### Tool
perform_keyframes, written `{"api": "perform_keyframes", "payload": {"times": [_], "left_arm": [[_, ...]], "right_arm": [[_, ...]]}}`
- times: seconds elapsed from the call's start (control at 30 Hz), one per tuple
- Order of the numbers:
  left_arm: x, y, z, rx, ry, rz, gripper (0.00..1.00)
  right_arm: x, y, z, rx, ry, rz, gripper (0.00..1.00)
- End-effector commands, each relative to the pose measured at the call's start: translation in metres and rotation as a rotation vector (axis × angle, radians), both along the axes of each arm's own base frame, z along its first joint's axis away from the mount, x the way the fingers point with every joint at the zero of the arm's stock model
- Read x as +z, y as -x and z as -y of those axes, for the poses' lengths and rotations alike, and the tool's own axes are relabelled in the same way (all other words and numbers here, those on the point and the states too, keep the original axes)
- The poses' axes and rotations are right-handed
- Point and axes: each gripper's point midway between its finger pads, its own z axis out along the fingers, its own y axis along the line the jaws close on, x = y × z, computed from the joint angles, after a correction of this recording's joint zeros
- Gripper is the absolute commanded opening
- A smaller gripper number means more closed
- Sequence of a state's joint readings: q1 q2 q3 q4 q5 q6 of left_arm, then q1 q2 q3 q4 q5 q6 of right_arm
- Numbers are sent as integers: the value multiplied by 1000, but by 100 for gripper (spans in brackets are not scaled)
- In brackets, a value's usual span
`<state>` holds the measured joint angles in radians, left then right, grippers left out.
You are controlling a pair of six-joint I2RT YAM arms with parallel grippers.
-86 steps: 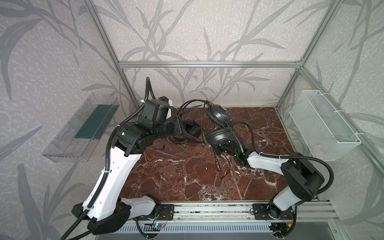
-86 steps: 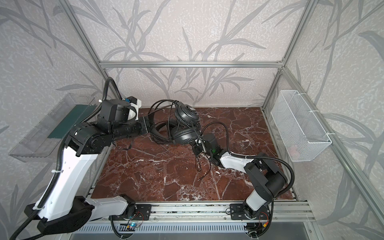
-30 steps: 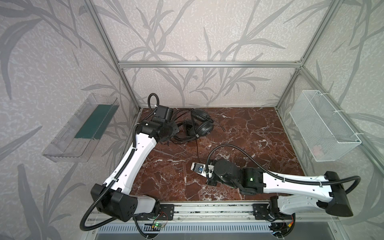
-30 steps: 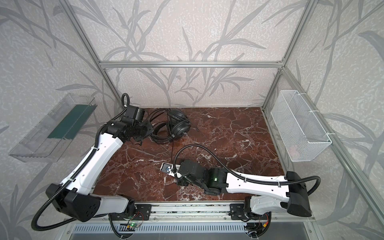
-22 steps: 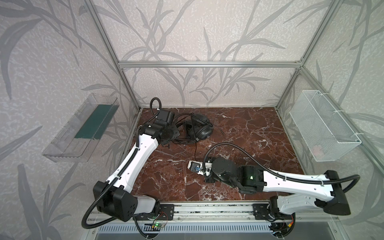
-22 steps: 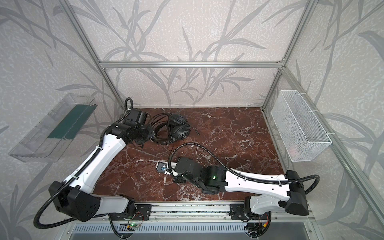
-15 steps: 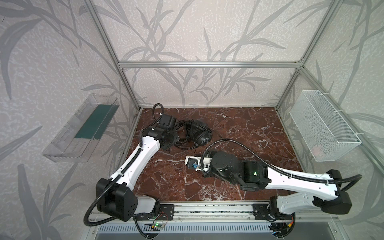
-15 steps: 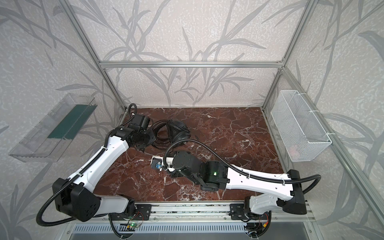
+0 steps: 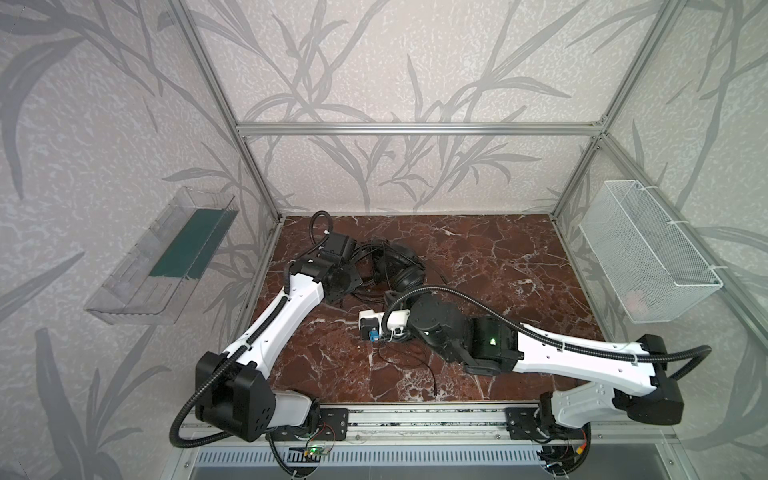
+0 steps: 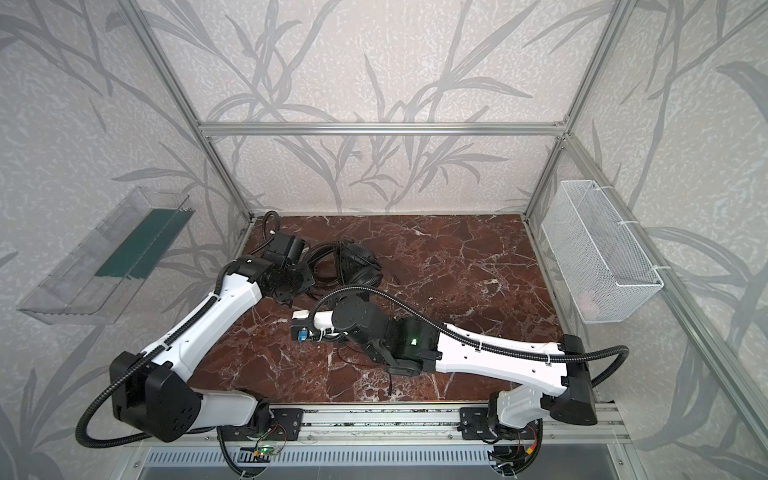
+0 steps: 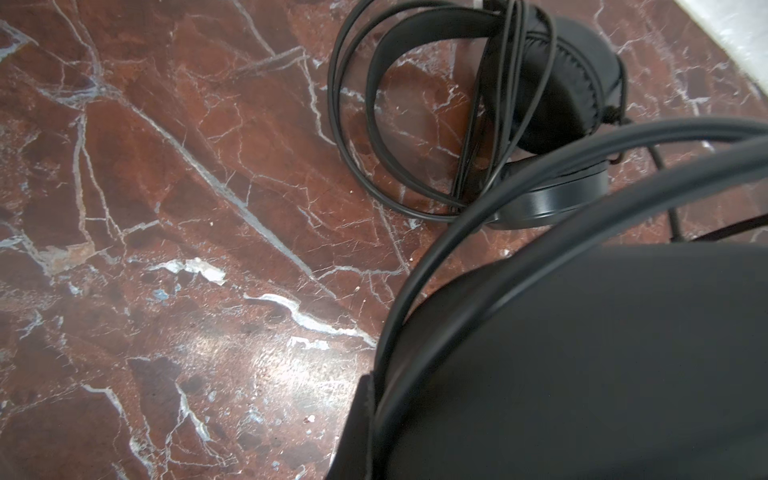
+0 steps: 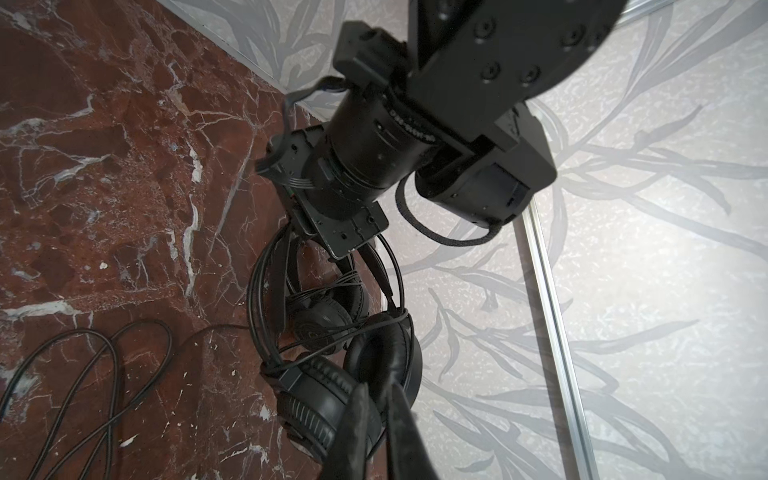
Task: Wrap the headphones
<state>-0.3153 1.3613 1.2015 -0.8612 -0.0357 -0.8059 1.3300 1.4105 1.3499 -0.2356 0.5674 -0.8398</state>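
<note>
The headphones (image 9: 401,270) lie at the worktop's (image 9: 498,266) rear left, earcups stacked, headband arching toward the left arm. The left tool (image 9: 360,277) is clenched on their headband. The right tool (image 12: 376,409), fingers slightly parted, sits just beside an earcup; contact uncertain.

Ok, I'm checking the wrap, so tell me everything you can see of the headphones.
The headphones are matte black and lie in a bundle at the rear left of the marble table. They have round earcups with wrinkled padded cushions and thin wire headbands. Three cups show, so there seem to be two headsets. Thin cable is wound across the cups, and a loose length trails forward over the table. The left gripper sits at the headband wires and seems to be clamping them.
</note>
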Motion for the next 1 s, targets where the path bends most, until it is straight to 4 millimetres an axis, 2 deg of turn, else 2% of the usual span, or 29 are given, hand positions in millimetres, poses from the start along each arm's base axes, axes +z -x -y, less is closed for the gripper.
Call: {"api": "perform_keyframes", "payload": {"times": [0.0,0.07,0.17,0.27,0.37,0.53,0.67,0.8,0.97], "left_arm": [[38,-6,5,18,59,121,0],[57,-6,5,16,77,154,0],[90,-5,7,7,95,221,0],[130,-4,12,-14,112,291,0],[166,0,21,-44,123,355,0],[219,12,28,-72,119,464,0],[249,20,34,-93,126,523,0],[268,25,40,-115,129,555,0],[287,30,44,-129,131,590,0]], "right_arm": [[19,11,13,17,-160,-97,23],[8,23,21,55,-250,-164,35],[-7,41,30,126,-363,-252,48],[-17,53,35,170,-444,-320,55],[-22,55,40,180,-503,-337,59],[-40,38,53,125,-575,-387,62],[-52,20,56,85,-654,-381,64],[-57,-4,53,33,-714,-354,64],[-69,-54,65,-90,-827,-367,64]]}}
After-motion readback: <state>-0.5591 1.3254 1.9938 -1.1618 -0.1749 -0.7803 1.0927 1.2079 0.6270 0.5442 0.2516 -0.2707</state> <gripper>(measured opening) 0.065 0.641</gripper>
